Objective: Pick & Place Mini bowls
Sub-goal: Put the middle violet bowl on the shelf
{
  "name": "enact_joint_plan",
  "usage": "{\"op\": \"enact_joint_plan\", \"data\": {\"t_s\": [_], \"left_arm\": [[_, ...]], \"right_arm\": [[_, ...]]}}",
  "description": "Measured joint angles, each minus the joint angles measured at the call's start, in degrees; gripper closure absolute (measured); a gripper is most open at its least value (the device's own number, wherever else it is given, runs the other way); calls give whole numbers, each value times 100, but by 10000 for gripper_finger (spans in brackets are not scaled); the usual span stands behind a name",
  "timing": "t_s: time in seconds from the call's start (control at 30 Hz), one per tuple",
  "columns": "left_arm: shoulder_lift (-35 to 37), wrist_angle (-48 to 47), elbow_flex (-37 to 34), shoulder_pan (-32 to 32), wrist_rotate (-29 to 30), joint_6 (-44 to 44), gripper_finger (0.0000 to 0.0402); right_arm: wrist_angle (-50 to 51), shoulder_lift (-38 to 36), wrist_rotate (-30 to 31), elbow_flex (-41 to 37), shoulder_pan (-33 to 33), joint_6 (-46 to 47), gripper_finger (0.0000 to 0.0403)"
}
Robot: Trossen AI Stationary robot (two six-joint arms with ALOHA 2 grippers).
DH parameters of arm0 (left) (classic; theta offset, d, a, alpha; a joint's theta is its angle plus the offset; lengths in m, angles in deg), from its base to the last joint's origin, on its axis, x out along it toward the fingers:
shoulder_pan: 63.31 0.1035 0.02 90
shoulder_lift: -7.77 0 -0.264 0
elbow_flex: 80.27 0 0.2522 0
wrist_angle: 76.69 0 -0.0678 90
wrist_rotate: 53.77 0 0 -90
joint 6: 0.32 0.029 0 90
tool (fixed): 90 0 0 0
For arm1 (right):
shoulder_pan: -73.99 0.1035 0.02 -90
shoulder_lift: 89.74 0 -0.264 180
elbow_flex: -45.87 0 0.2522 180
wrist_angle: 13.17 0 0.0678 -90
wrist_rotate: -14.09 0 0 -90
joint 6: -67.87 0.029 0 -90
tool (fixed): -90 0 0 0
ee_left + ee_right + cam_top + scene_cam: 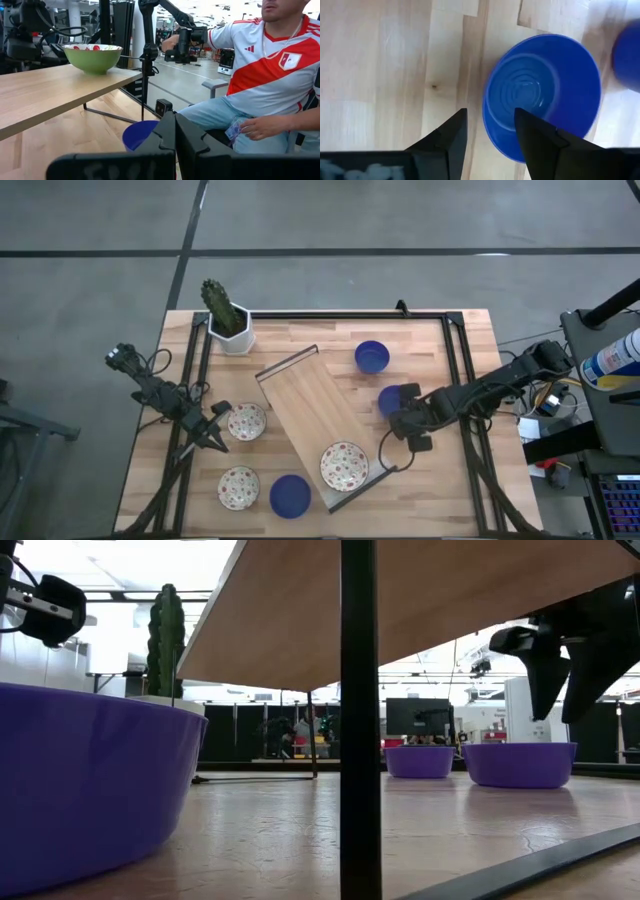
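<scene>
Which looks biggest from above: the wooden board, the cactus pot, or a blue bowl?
1. wooden board
2. cactus pot
3. blue bowl
The pot and bowl look nearly alike, so that order is unsure.

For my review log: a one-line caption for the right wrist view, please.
Right pincer, open, poised over the rim of a blue mini bowl on the wooden table.

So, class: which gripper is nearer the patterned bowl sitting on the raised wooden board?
Right. The right gripper hangs just past the board's edge, over a blue bowl. The left gripper is farther from the patterned bowl, by another patterned bowl.
</scene>
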Motion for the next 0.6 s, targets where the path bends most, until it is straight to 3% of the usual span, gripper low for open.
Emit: {"op": "enact_joint_plan", "data": {"t_s": [0.6], "left_arm": [[-4,0,0,1,2,0,402]], "right_arm": [[-571,196,-40,-512,-28,16,267]]}}
